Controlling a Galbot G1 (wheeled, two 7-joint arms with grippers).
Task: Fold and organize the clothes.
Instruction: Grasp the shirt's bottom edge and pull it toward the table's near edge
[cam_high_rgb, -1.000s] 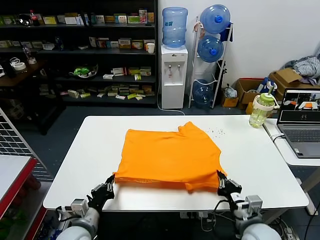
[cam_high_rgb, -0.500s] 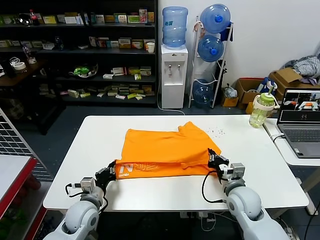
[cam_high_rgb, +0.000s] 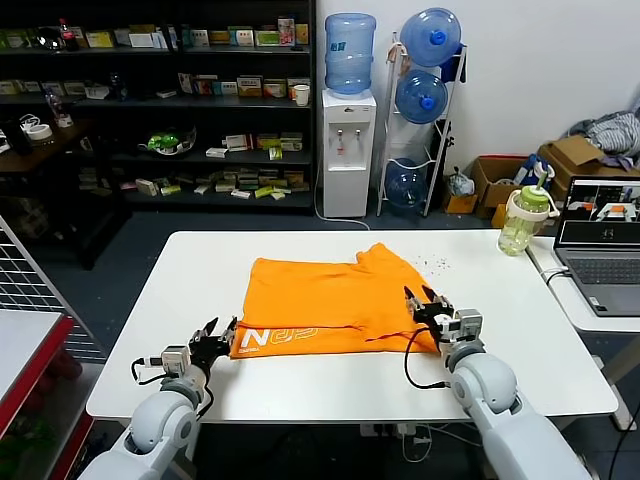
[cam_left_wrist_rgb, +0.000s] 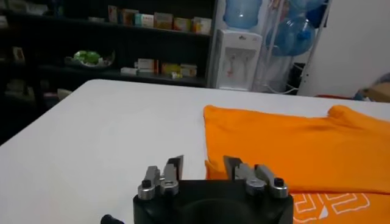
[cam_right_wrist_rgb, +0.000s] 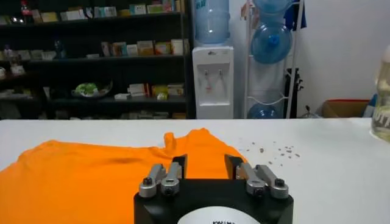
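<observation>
We see a white counter (cam_high_rgb: 200, 275) carrying one orange T-shirt (cam_high_rgb: 335, 300), spread flat near the middle with its near edge folded over, so white lettering (cam_high_rgb: 282, 337) shows. Small dark specks (cam_high_rgb: 437, 265) lie on the counter just beyond the shirt's right corner.

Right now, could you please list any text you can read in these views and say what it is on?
Large white lettering on the folded-up hem of the orange T-shirt: an "N", the rest not clearly legible.
Partial print on the right gripper housing: cut off, unreadable.
Shelf boxes: too small to read.
</observation>
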